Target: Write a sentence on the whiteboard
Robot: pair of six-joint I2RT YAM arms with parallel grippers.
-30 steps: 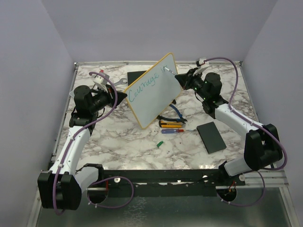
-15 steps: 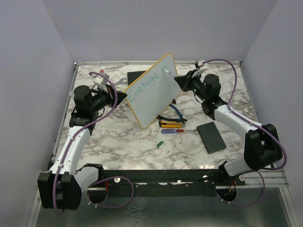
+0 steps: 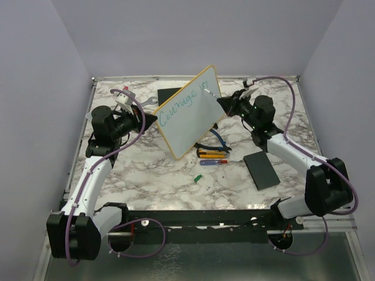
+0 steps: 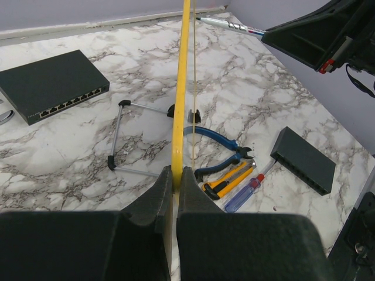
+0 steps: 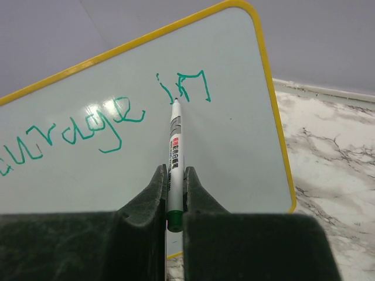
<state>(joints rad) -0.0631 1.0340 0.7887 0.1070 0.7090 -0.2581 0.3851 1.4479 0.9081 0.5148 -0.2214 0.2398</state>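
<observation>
The marble table carries everything. The whiteboard stands tilted on edge over its far middle part, not lying flat. The left gripper is clamped tight on the board's yellow rim at the lower left side and holds it up. The right gripper is closed around a marker, whose tip rests at the board's face just under the last letters.

The sentence reads "Courage in" in teal cursive, on one line along the board's upper part. The area below that line is bare. I judge the writing to be partway done: two words are down, further words look likely to follow, and there is room for a second line.

Counted, from large to small:
- One whiteboard and two arms.
- Two flat black boxes: one near the far edge behind the board, the other toward the right edge.
- One thin wire stand behind the board.
- One pair of blue-handled pliers, close by the board's foot.
- One yellow-handled tool, or two; I cannot tell which.
- One blue-and-red screwdriver.
- One marker.
- One small green piece near the table's middle, possibly the marker's cap.
</observation>
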